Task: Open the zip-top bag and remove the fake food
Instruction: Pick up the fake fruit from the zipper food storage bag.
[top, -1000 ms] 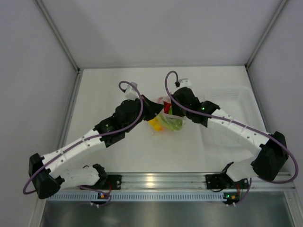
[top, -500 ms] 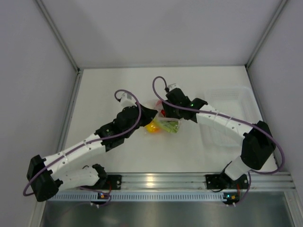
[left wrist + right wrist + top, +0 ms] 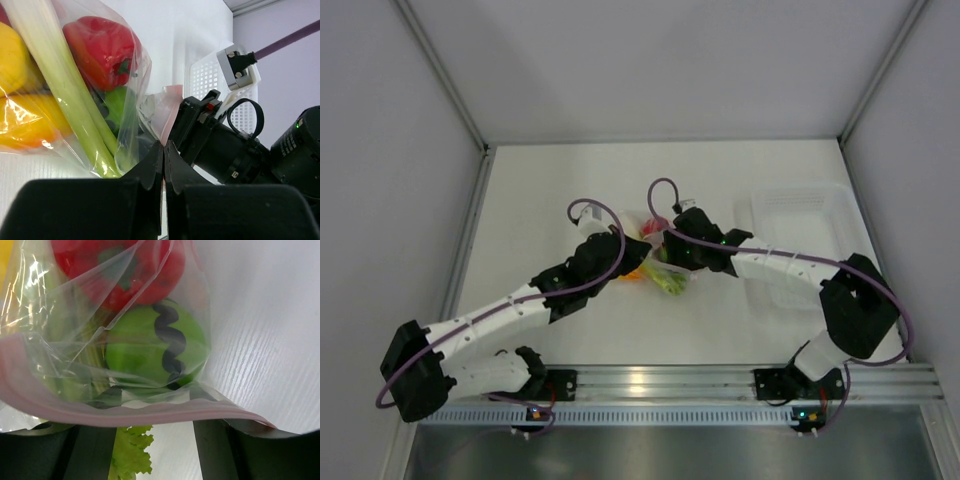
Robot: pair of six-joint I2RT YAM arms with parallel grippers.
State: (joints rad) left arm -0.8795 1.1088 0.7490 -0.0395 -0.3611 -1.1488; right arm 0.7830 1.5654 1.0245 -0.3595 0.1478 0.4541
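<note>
The zip-top bag [image 3: 665, 268] lies mid-table between both grippers, its pink zip strip [image 3: 125, 412] toward the right arm. Inside it show a red pepper [image 3: 100, 50], a pale green stalk [image 3: 65, 95], yellow and orange pieces [image 3: 15, 55] and a green ball [image 3: 145, 350]. My left gripper [image 3: 163, 145] is shut, with the bag's pink edge pinched at its tips. My right gripper [image 3: 155, 440] is open, and the zip strip lies across its two fingers [image 3: 90, 450]. The leafy end of the green stalk shows between those fingers.
A translucent white tray [image 3: 800, 215] stands at the right of the table, also in the left wrist view [image 3: 200, 75] behind the right arm. White walls close the table at the back and on both sides.
Both grippers have come lower and closer together with the bag. The right arm has stretched out flatter toward the left. The bag has shifted slightly left and nearer.
</note>
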